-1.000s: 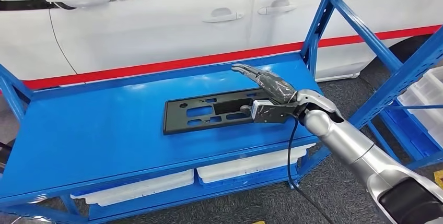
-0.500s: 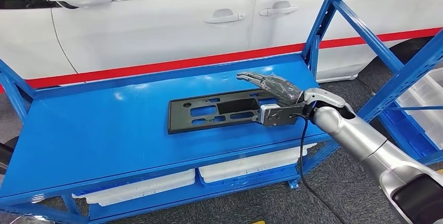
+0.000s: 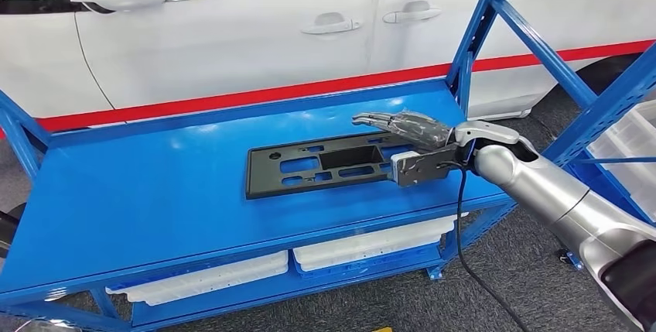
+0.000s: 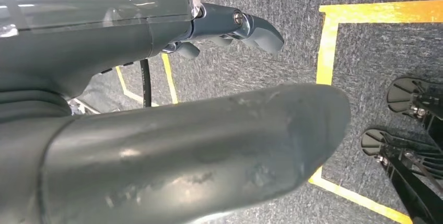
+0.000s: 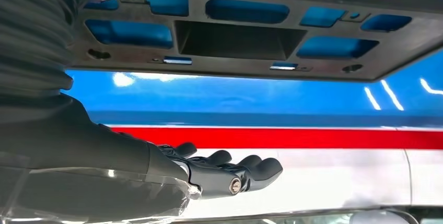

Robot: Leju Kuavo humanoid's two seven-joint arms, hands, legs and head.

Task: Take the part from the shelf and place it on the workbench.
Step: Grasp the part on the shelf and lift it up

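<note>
Here the part (image 3: 321,165) lies flat under the right hand's (image 3: 410,142) spread fingers.

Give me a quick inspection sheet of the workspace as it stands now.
Surface: blue shelf, glossy, open deck.
Job's things: black part lies flat on the shelf, not lifted; workbench nothing seen.
Clutter: white bins on the lower level.
Hands: right hand at the part's right end, fingers stretched out above it, thumb low at the edge; grip not confirmed. Left hand hangs over the floor, holding nothing.
Cables: black cable hangs from the right wrist, past the shelf's front edge.
Surroundings: white car with red stripe behind the shelf; yellow floor tape.
</note>
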